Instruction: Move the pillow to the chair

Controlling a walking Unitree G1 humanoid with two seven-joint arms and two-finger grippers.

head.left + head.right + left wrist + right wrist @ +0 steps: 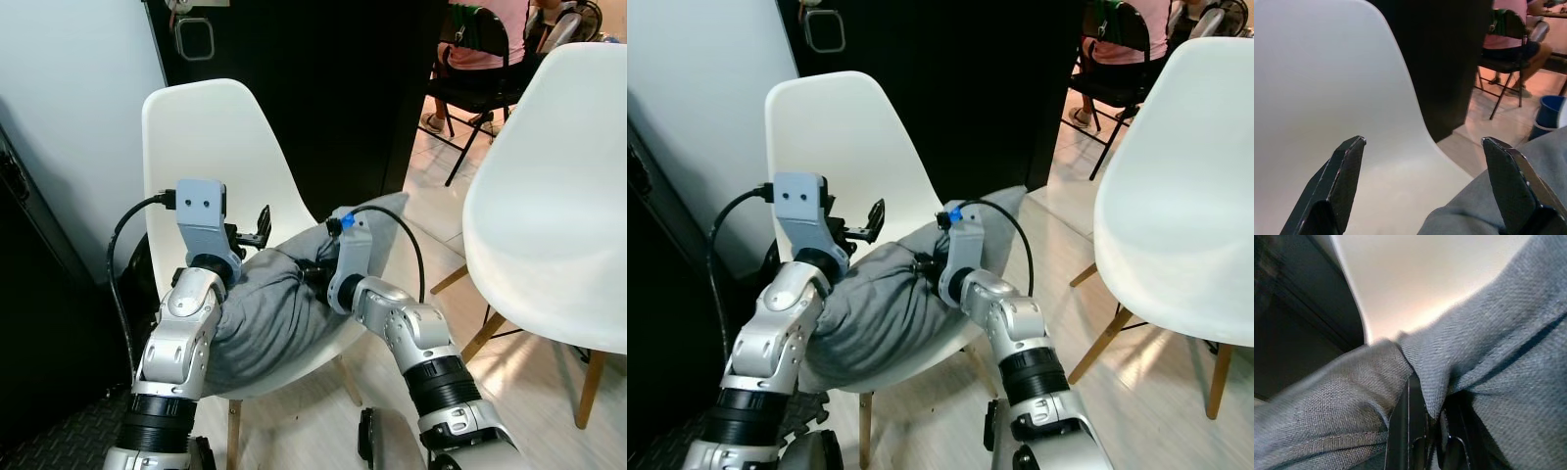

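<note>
The right end effector (1425,431) is pinched tight on a fold of the grey pillow (269,313), the cloth bunched between its two black fingers (1405,426). It grips the pillow's upper middle, toward the back of the seat. The left end effector (1422,186) stands wide, holding nothing, its fingertips (1349,161) spread before the backrest with the pillow's edge just under its right finger.

The pillow already lies on the seat of the white chair (211,137), slumped across it. Its long axis runs from the near left, under the left forearm, up to the far right, where a corner pokes past the seat's right edge. It lies directly under and beyond both end effectors, and the right one alone has it.

By my reading the placing is nearly done; what remains is letting go of the fold, perhaps after nudging the overhanging corner leftward onto the seat.

A second white chair (549,196) stands at right, and a seated person (490,39) is at the far right.
</note>
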